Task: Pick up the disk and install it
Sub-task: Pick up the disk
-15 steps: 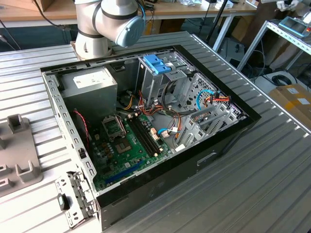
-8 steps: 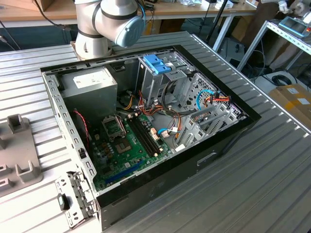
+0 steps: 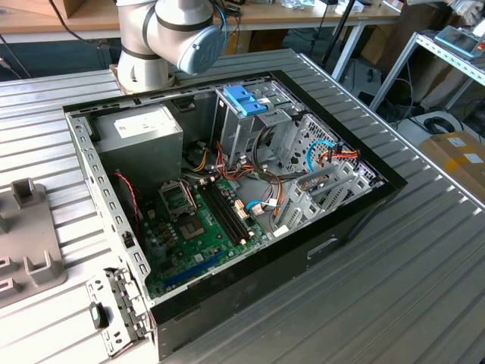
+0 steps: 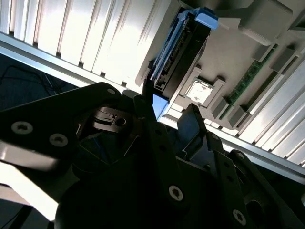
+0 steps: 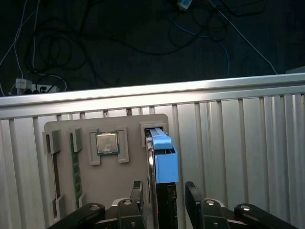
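**Exterior view.** An open computer case (image 3: 250,197) lies on the ribbed aluminium table (image 3: 394,288). Inside it are a green motherboard (image 3: 198,220), a grey power-supply box (image 3: 140,133) and a silver drive cage (image 3: 250,129) topped by a chunky blue latch (image 3: 244,98). The arm (image 3: 170,34) rises behind the case. A moulded grey holder tray (image 3: 30,254) sits at the exterior view's left, apart from the case.

**Second wrist view.** The disk (image 4: 178,52) stands on edge in a slot of the tray (image 4: 228,52), beside a square processor chip (image 4: 198,90). Its body is dark metal, framed by light-blue plastic rails. The gripper (image 4: 164,107) hangs just over its near end.

**First wrist view.** The black fingers (image 5: 193,198) of the gripper (image 5: 164,187) are spread and straddle the disk (image 5: 162,157), one on each broad face, with a gap showing — nothing is clamped. A memory stick (image 5: 75,160) lies in the tray (image 5: 86,125) nearby.

**Handling, by judgement.** The disk looks dense, rigid and shock-sensitive, with smooth faces that may slip. The flat metal sides are the better place to grip it — the thin rails look likely to flex.
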Motion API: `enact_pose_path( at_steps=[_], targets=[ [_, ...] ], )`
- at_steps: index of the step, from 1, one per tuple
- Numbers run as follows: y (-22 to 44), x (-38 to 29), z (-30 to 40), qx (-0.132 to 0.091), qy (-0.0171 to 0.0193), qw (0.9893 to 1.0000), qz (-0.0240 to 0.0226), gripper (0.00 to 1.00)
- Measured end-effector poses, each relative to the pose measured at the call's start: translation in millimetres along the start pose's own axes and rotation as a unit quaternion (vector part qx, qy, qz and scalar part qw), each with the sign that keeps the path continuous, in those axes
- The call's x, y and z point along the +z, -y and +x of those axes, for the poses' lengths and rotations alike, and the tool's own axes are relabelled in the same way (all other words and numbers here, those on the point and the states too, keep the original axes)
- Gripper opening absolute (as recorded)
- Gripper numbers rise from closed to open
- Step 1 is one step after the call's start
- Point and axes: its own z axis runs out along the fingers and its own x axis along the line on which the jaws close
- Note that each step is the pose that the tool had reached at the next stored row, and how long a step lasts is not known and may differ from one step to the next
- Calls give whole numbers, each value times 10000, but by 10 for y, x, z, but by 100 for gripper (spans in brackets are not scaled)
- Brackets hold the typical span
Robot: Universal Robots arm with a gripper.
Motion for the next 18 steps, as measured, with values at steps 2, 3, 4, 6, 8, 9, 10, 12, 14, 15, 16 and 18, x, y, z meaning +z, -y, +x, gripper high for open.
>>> enact_pose_path(
  at_steps=[2, 3, 4, 6, 8, 9, 10, 12, 14, 15, 16, 18],
  targets=[
    [-11, 18, -27, 0, 0, 10000, 0, 48],
    [-15, 22, -32, 0, 0, 10000, -1, 48],
    [-21, 28, -36, 0, 0, 10000, 0, 48],
    [-33, 38, -39, 0, 0, 10000, -1, 48],
    [-47, 49, -37, 0, 0, 10000, 0, 48],
    [-53, 55, -37, 0, 0, 10000, 0, 48],
    [-58, 61, -36, 0, 0, 10000, 0, 48],
    [-67, 95, -33, 0, 0, 10000, 0, 48],
    [-71, 124, -31, -1, 0, 10000, 0, 48],
    [-75, 144, -30, 0, 0, 10000, 0, 48],
    [-78, 159, -28, -1, 0, 10000, -1, 48],
    [-86, 192, -23, -1, 0, 10000, 0, 48]
  ],
)
